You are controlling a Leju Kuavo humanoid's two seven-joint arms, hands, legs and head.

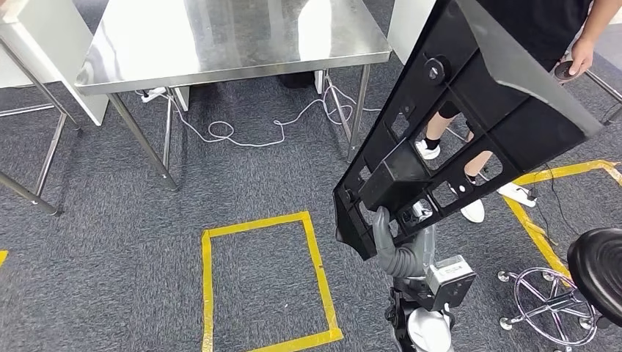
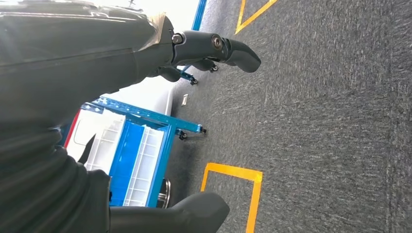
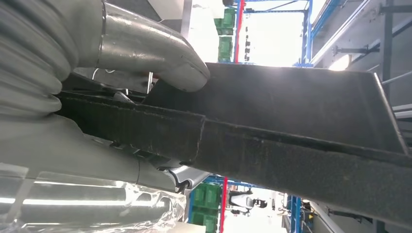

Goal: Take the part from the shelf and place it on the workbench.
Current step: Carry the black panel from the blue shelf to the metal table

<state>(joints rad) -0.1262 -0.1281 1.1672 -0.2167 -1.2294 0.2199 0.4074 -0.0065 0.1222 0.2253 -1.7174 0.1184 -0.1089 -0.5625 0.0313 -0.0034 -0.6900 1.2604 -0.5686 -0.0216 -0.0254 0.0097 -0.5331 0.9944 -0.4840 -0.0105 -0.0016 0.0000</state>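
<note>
A: Where is the part?
B: The black plastic panel (image 1: 469,110) is up in the air on the right of the head view, tilted, its ribbed underside with cut-outs facing the camera. The right hand (image 1: 392,246) grips its lower end from beneath; in the right wrist view the thick grey thumb (image 3: 160,53) presses on the panel's edge (image 3: 291,145).
A: And the left hand?
B: The left hand (image 2: 97,53) holds nothing; a dark finger (image 2: 228,48) sticks out over the grey carpet (image 2: 330,121), the thumb apart from it.
A: The bench?
B: The stainless steel tabletop (image 1: 220,37) stands ahead to the left, well apart from the panel. A white cable (image 1: 242,132) lies under it, and a yellow tape rectangle (image 1: 264,282) marks the carpet in front.
A: Anyone near?
B: A person (image 1: 557,29) stands behind the panel, partly hidden. A black stool (image 1: 598,268) sits at the right edge.
</note>
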